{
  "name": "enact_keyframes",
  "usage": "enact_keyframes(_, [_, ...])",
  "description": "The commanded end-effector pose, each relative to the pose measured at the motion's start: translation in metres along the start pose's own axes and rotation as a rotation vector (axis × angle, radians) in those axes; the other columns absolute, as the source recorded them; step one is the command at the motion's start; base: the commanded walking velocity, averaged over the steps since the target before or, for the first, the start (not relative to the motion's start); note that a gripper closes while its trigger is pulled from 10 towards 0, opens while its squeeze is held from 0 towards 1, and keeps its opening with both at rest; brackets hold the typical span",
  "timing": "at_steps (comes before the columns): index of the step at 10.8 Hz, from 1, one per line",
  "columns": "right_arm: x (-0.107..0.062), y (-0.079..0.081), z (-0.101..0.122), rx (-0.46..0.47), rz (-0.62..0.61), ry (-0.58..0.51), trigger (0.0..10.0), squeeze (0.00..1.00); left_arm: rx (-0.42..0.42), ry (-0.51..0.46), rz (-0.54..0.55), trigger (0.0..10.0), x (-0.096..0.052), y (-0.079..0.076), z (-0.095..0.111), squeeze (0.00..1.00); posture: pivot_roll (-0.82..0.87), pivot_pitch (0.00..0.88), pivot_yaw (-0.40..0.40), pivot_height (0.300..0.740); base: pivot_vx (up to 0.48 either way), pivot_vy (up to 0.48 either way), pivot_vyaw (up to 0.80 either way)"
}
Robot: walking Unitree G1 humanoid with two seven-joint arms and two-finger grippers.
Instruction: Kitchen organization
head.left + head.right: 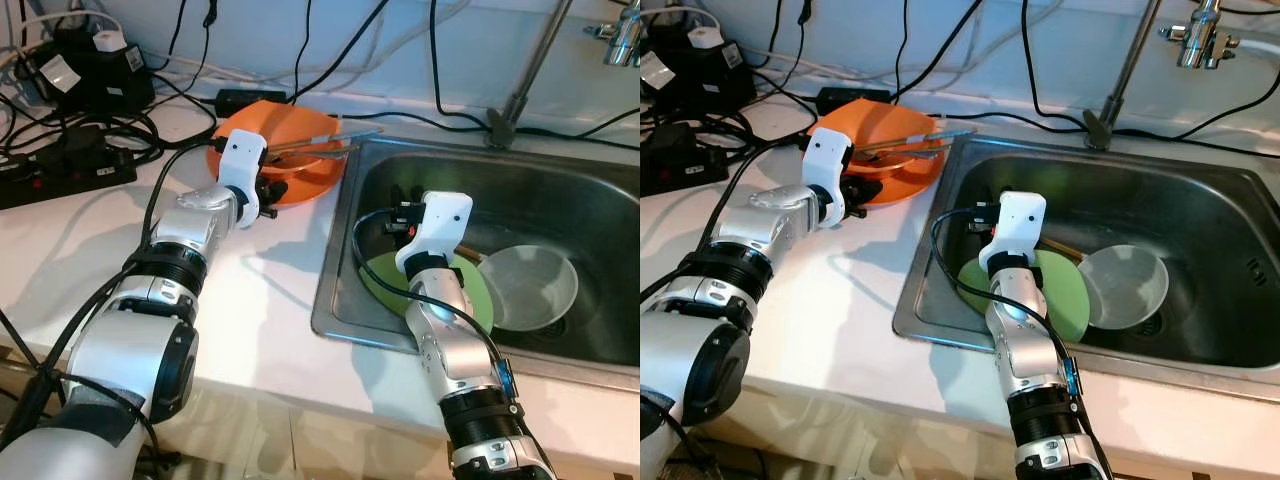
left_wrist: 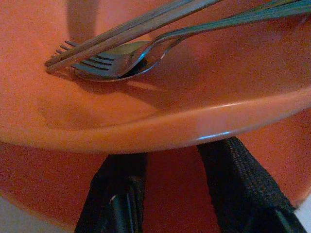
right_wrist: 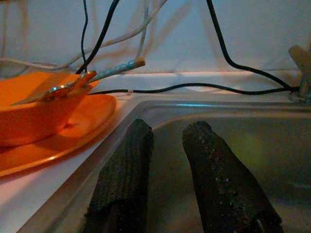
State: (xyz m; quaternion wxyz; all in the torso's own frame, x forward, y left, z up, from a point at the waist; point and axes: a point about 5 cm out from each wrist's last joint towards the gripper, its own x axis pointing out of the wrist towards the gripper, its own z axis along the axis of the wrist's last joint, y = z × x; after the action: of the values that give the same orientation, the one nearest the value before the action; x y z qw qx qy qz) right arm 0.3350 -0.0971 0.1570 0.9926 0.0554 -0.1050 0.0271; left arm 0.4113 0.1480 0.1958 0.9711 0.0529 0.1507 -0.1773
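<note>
Left gripper: reaching across the white tabletop to the near edge of the orange dishes; its two black fingers are standing a little apart, lying under the orange bowl's rim and over the plate, gripping nothing that can be made out.
Orange bowl: sitting on an orange plate on the tabletop, just left of the sink.
Cutlery: a fork is lying in the bowl with its tines toward the left wrist camera, and a pair of chopsticks is lying across it; the handles are sticking out over the bowl's rim toward the sink.
Right gripper: held above the steel sink near its left side, pointing toward the back corner; its fingers are parted by a narrow gap and are holding nothing.
Green plate: lying in the sink bottom, partly hidden by the right arm.
Clear bowl: resting in the sink just beside the green plate, its rim overlapping the plate's edge.
Faucet: rising from the ledge behind the sink.
Cables and power strip: sprawling across the back left of the tabletop, with black cables trailing along the wall behind the sink.
</note>
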Motion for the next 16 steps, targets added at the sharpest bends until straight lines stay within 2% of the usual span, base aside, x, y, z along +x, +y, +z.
enact_keyframes(1, [-0.007, -0.008, -0.016, -0.003, -0.027, 0.075, 10.0, 0.0, -0.027, 0.047, -0.048, 10.0, 0.001, -0.002, -0.009, 0.0, 0.18, 0.136, 0.009, 0.74, 0.0, 0.0, 0.0])
enact_keyframes(3, [-0.006, -0.005, -0.017, -0.001, -0.021, 0.085, 10.0, 0.0, -0.085, 0.123, -0.126, 10.0, -0.003, -0.002, -0.032, 0.0, 0.2, 0.135, 0.008, 0.74, 0.0, 0.0, 0.0])
enact_keyframes(4, [-0.005, -0.004, -0.017, 0.002, -0.016, 0.084, 10.0, 0.0, -0.084, 0.15, -0.13, 10.0, -0.005, 0.0, -0.04, 0.0, 0.21, 0.135, 0.008, 0.74, 0.0, 0.0, 0.0])
enact_keyframes(6, [-0.002, -0.002, -0.016, 0.007, -0.009, 0.084, 10.0, 0.0, -0.076, 0.211, -0.121, 10.0, -0.023, 0.012, -0.057, 0.0, 0.24, 0.125, 0.008, 0.74, 0.0, 0.0, 0.0])
enact_keyframes(7, [0.0, -0.001, -0.016, 0.008, -0.005, 0.085, 10.0, 0.0, -0.078, 0.211, -0.111, 10.0, -0.033, 0.015, -0.057, 0.0, 0.26, 0.12, 0.009, 0.74, 0.0, 0.0, 0.0])
enact_keyframes(9, [0.004, 0.001, -0.015, 0.013, 0.004, 0.081, 10.0, 0.0, -0.071, 0.208, -0.085, 10.0, -0.074, 0.017, -0.055, 0.0, 0.3, 0.106, 0.009, 0.74, 0.0, 0.0, 0.0])
enact_keyframes(10, [0.006, 0.003, -0.015, 0.015, 0.009, 0.08, 10.0, 0.0, -0.06, 0.214, -0.077, 10.0, -0.089, 0.016, -0.056, 0.0, 0.32, 0.098, 0.007, 0.74, 0.0, 0.0, 0.0])
enact_keyframes(13, [0.011, 0.005, -0.015, 0.02, 0.016, 0.076, 10.0, 0.0, -0.05, 0.248, -0.064, 10.0, -0.13, 0.008, -0.056, 0.0, 0.35, 0.093, 0.0, 0.74, 0.0, 0.0, 0.0])
enact_keyframes(15, [0.015, 0.003, -0.016, 0.019, 0.018, 0.079, 10.0, 0.0, -0.025, 0.256, -0.099, 10.0, -0.158, -0.007, -0.055, 0.0, 0.37, 0.105, -0.02, 0.74, 0.0, 0.0, 0.0])
enact_keyframes(16, [0.016, 0.003, -0.016, 0.018, 0.02, 0.079, 10.0, 0.0, -0.018, 0.252, -0.091, 10.0, -0.163, -0.009, -0.054, 0.0, 0.38, 0.105, -0.026, 0.74, 0.0, 0.0, 0.0])
